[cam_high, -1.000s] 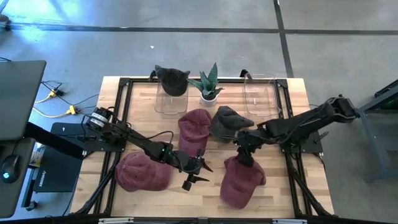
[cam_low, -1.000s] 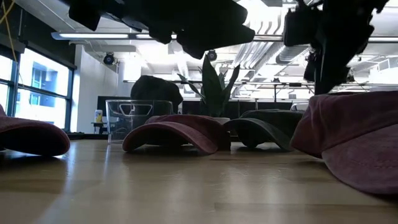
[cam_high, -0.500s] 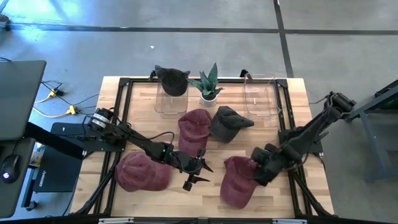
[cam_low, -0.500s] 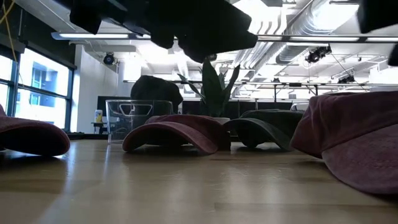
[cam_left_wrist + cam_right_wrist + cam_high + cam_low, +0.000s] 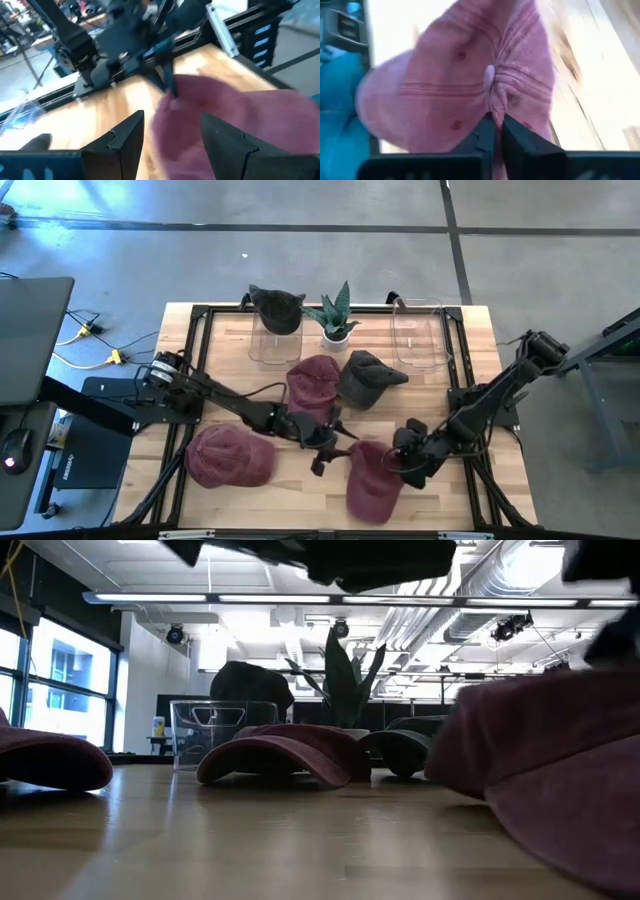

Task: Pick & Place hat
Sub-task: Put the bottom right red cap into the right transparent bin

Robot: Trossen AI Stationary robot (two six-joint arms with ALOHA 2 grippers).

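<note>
While my right gripper (image 5: 496, 131) pinches the crown of the maroon cloth cap (image 5: 372, 480), my left gripper (image 5: 172, 135) hovers alongside, fingers spread.

The worktop (image 5: 230, 340) is pale wood inside a black frame. At its far edge a small green plant (image 5: 334, 315) sits in a white pot, between two clear bins (image 5: 421, 335), one of them empty. Off to the left stands a dark monitor (image 5: 30, 340), a mouse (image 5: 14, 451) near it, and yellow cables (image 5: 90, 345) trail over the grey floor (image 5: 300, 250). Seen low across the wood, the room beyond shows ceiling lights (image 5: 250, 598), ducts and bright windows (image 5: 55, 675).
</note>
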